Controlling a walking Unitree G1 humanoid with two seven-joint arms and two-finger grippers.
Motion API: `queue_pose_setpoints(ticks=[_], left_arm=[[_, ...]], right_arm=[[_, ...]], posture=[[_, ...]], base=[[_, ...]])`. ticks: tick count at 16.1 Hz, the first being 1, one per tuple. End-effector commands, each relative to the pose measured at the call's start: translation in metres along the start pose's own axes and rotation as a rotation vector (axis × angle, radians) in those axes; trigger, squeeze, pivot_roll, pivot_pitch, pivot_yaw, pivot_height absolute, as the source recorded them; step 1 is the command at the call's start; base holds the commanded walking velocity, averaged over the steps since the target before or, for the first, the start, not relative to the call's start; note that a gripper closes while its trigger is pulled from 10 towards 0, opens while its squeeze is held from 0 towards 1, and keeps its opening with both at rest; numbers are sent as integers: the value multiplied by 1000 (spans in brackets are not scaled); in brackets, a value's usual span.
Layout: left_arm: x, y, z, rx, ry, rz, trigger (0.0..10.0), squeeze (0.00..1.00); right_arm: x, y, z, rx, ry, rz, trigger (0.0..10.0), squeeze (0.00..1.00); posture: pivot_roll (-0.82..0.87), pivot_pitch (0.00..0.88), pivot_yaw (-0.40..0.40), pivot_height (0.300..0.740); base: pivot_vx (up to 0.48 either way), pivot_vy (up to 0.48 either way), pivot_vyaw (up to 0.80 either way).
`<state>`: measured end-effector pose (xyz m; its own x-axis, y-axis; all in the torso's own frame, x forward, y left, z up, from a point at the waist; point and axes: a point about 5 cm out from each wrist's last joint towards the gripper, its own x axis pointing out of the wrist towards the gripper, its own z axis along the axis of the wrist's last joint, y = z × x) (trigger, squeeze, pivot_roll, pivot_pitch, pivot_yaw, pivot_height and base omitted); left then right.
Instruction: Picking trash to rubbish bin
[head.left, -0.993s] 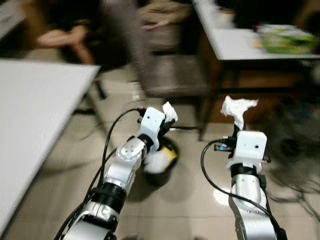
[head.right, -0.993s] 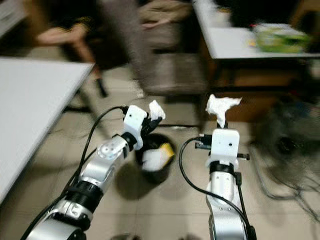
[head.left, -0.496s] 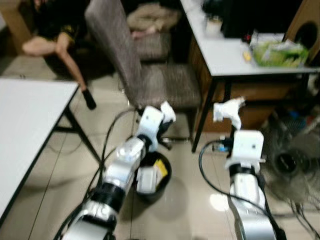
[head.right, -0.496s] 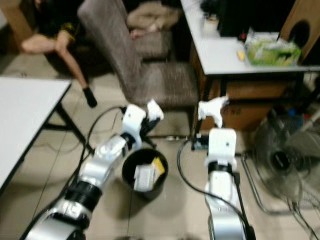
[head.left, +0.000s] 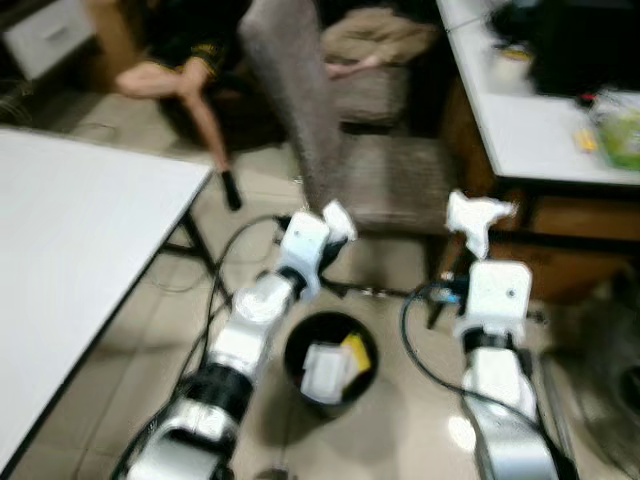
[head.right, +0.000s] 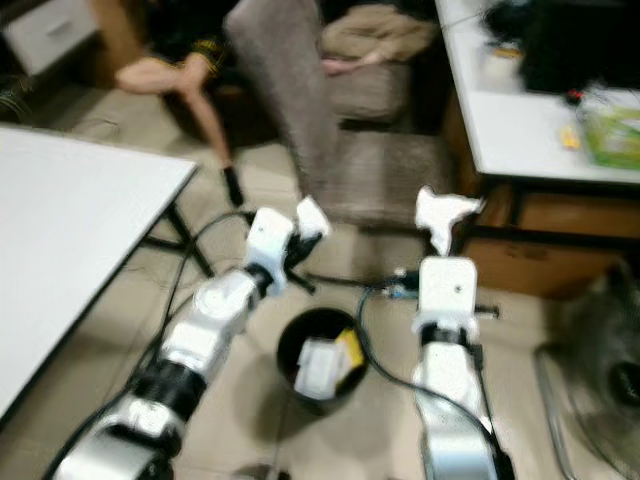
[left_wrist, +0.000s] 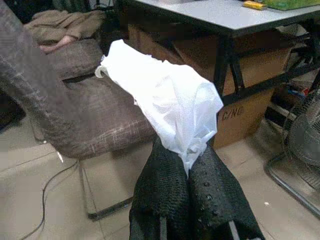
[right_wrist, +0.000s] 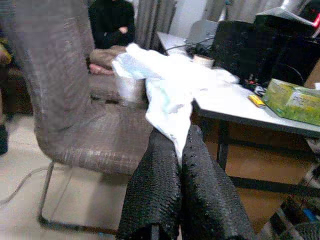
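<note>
A round black rubbish bin stands on the tiled floor between my two arms, holding white paper and a yellow scrap. My left gripper is held up beyond the bin's far left rim, shut on a crumpled white tissue. My right gripper is raised to the right of the bin, shut on another white crumpled tissue. Neither tissue is above the bin's mouth.
A grey woven chair stands just beyond the bin. A white table fills the left, and a desk with a green box is at the right. A person's leg shows at the far left. Cables trail on the floor.
The camera has shifted and the scene has slid; the bin now shows fully, lower between my arms. Both grippers still hold their tissues raised.
</note>
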<state>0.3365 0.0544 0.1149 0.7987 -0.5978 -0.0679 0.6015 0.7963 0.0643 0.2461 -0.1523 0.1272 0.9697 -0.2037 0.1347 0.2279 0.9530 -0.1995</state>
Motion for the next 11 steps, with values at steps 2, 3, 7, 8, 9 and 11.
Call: queue_pose_setpoints(ticks=[2,3,7,8,9,11], left_arm=[[0,2,-1,33,13,33,10000,0],[1,4,-1,32,16,43,10000,0],[1,3,-1,22,15,31,10000,0],[1,3,-1,19,14,24,10000,0],[1,2,-1,14,13,15,10000,0],[1,1,-1,10,10,8,10000,0]], right_arm=[[-1,0,1,-5,-1,-2,10000,0],[0,1,1,-5,0,-2,10000,0],[0,1,0,10,1,-9,10000,0],[0,1,0,11,1,-10,10000,0],[1,1,0,12,2,-12,10000,0],[1,0,0,12,4,-13,10000,0]], posture=[[76,101,28,740],[76,101,28,740],[79,97,30,740],[79,97,30,740],[80,98,31,740],[80,98,31,740]], base=[[0,0,800],[0,0,800],[0,0,581],[0,0,0],[0,0,0],[0,0,0]])
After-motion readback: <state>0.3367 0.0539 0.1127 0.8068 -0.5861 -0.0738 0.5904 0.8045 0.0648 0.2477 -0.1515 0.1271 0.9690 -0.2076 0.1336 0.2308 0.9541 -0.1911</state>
